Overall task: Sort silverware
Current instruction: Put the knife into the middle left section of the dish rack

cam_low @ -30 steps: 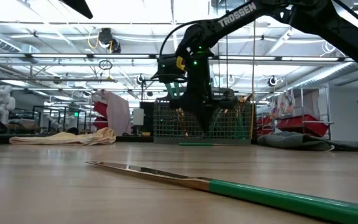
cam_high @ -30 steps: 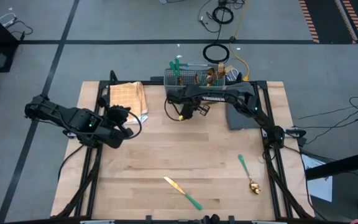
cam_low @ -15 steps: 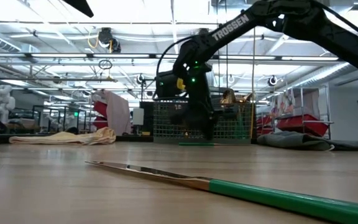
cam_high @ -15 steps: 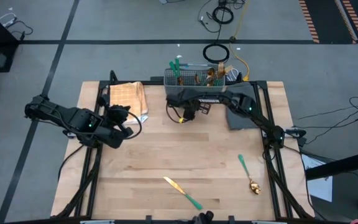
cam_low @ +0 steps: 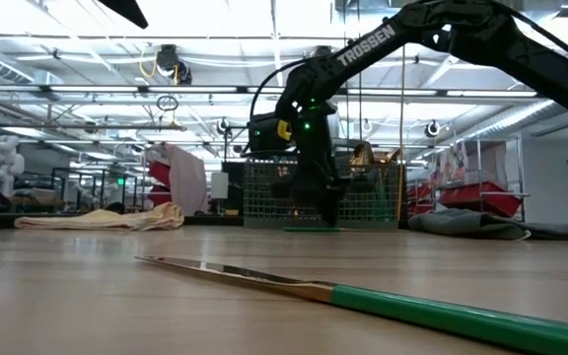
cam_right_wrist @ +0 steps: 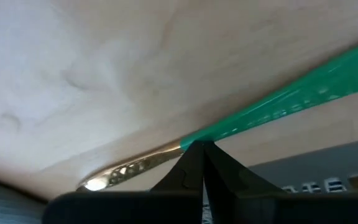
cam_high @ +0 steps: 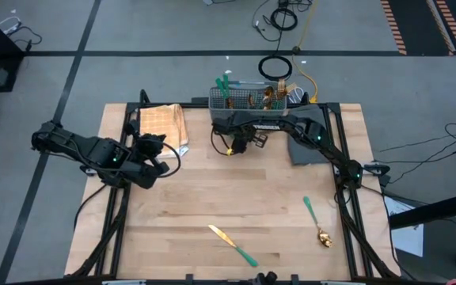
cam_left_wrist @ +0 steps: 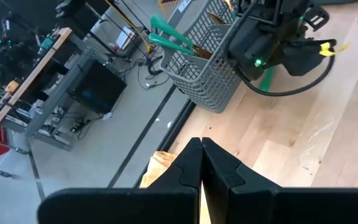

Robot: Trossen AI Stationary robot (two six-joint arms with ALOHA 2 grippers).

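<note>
My right gripper [cam_high: 240,145] is shut and points steeply down at the table just in front of the grey basket [cam_high: 248,101]. Under its tips lies one piece of silverware [cam_right_wrist: 291,87], flat on the wood, with a teal handle and a gold neck; its head is out of view. More silverware stands in the basket, green handles [cam_high: 222,83] and gold heads up. A gold-bladed knife [cam_high: 232,245] and a spoon [cam_high: 317,222] lie flat near the front edge. My left gripper [cam_left_wrist: 201,149] is shut on nothing, raised over the table's left part. My right gripper meets the piece with its shut fingertips [cam_right_wrist: 191,155], right where the teal handle joins the gold neck [cam_right_wrist: 178,146]. The fingers come from above, slanting, and stand across the piece. The piece lies flat on the table.
A tan checked cloth [cam_high: 162,127] lies at the far left corner, beside my left arm. A dark grey pad [cam_high: 307,146] lies to the right of the basket. Bare wood [cam_high: 236,190] stretches across the table's middle. Cables lie on the floor behind the basket.
My right gripper, shut throughout, has sunk onto the table in front of the basket, down to the piece lying there, and is still moving. The piece has stayed where it was.
</note>
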